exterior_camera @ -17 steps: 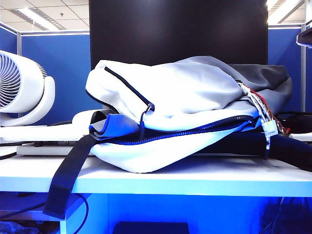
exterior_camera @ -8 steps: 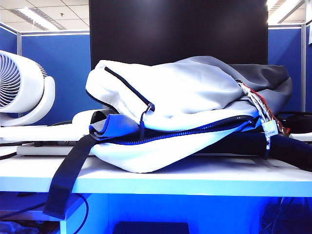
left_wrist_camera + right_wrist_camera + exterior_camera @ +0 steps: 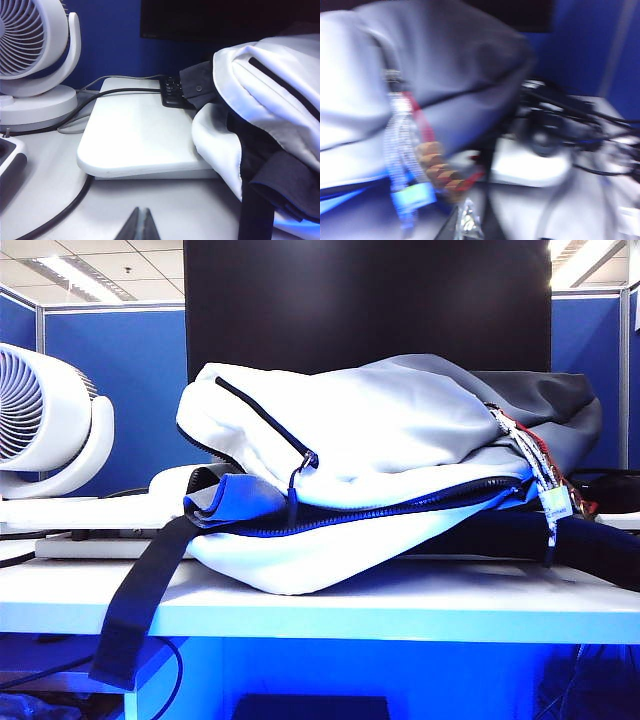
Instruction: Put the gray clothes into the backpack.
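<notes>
Left tool: tips pressed together, empty, low over white desk. Right tool: likewise, beside speckled cords. Large white fabric backpack centre desk; dark gray clothes poking from left opening. Risk: garment slipping out, zipper gap unsecured.

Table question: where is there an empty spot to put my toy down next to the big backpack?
The white board between the fan and the backpack is bare, and so is the table in front of it by the shut left gripper. Past the backpack's gray end, near the shut right gripper, cables crowd it.
</notes>
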Available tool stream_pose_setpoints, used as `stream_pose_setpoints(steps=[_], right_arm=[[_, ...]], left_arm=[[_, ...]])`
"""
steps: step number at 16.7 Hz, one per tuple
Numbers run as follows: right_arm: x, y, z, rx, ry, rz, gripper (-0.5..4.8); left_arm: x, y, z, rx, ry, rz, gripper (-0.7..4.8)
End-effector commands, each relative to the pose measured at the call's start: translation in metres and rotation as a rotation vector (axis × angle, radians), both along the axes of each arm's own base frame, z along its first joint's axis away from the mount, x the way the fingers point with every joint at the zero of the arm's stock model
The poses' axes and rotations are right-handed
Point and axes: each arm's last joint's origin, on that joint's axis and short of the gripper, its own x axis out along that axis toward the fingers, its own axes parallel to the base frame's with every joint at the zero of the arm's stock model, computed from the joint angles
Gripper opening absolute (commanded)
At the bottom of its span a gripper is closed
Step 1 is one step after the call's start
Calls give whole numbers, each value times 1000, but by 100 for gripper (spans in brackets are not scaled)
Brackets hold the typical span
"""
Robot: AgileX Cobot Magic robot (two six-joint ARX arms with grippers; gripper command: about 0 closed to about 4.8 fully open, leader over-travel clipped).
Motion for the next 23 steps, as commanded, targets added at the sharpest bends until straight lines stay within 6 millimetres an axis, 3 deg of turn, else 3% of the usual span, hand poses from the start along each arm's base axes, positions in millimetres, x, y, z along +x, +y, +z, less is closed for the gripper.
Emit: stream_pose_setpoints(steps=[1, 6, 9, 20, 23], right_arm=[[3, -9, 0, -15, -6, -32, -1], [5, -27, 5, -22, -62, -54, -1], [4, -41, 7, 1, -76, -198, -1], [4, -41, 6, 29, -72, -183, -1], [4, -41, 6, 29, -72, -183, -1]], left_arm=[[0, 0, 2, -11, -20, -7, -6], [-1, 0, 4, -24, -37, -18, -6], [-1, -1, 4, -22, -37, -34, -6], [0, 1, 5, -13, -50, 49, -6], [0, 5, 5, -27, -52, 164, -6]])
